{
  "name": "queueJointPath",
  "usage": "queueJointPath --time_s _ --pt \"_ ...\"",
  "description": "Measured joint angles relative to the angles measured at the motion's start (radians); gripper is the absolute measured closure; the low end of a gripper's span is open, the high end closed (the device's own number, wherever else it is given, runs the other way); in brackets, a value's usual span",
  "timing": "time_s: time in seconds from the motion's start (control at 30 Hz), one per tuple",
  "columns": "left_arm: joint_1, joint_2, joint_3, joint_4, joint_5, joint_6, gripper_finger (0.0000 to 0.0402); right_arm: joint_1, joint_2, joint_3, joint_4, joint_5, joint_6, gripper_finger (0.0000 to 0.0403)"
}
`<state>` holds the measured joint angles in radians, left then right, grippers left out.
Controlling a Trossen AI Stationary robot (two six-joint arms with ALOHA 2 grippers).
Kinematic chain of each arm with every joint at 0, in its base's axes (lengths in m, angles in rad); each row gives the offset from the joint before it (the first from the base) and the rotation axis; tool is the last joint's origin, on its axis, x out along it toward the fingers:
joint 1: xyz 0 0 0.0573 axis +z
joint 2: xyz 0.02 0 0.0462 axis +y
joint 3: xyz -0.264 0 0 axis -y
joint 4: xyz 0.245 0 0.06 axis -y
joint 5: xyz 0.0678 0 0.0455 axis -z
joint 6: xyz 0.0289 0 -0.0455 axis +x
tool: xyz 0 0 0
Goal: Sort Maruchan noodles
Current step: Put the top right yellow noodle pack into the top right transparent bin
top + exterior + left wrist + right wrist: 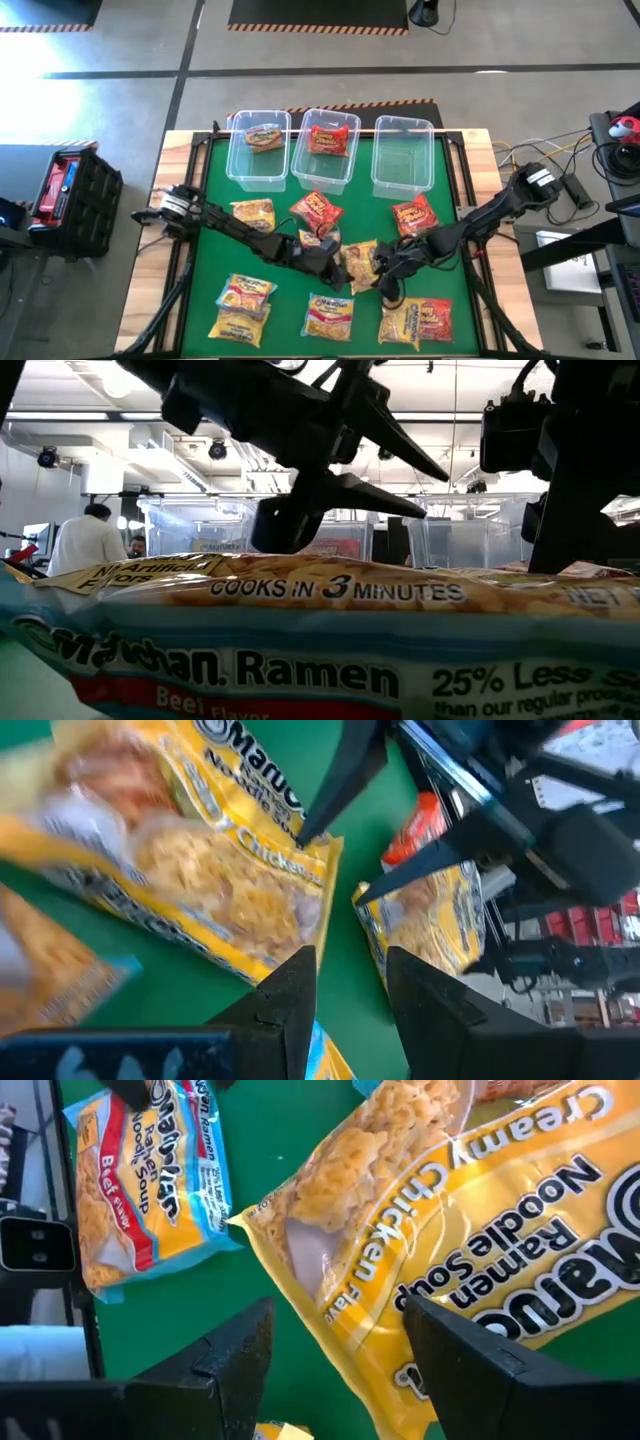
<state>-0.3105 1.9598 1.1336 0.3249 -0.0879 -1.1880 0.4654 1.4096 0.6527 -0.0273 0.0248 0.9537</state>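
Note:
A yellow Creamy Chicken packet [358, 258] lies flat on the green mat between both grippers. My left gripper [338, 262] is open and hovers at the packet's left side; in its wrist view the fingers [295, 995] point at the packet [220, 870]. My right gripper [378, 270] is open too. One corner of the packet [400, 1250] reaches in between its fingers [235, 1350]. In the low view my left gripper [430, 495] hangs above the packets with its fingers spread. My right gripper stands over the yellow packet's corner [328, 845] with one finger on each side, coming slanting down from the table's right. Whether a fingertip [305, 832] touches the wrapper, I cannot tell. The packet lies flat on the mat.
Three clear bins stand along the far edge: the left one [240, 165] holds a yellow packet, the middle one [345, 165] a red one, the right one [402, 175] nothing. Several more packets lie around, such as a red one [413, 215] and a beef one [328, 312]. People show behind.

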Motion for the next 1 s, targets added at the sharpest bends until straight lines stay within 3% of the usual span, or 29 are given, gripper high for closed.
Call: queueJointPath --time_s 0.43,1.0 --pt "-0.018 0.0 -0.022 0.039 -0.027 0.0 0.0295 0.048 -0.086 -0.004 -0.022 -0.02 0.101 0.0184" --pt "-0.036 0.0 -0.028 0.135 -0.114 -0.012 0.0295 0.072 -0.02 -0.055 -0.011 0.001 0.135 0.0184"
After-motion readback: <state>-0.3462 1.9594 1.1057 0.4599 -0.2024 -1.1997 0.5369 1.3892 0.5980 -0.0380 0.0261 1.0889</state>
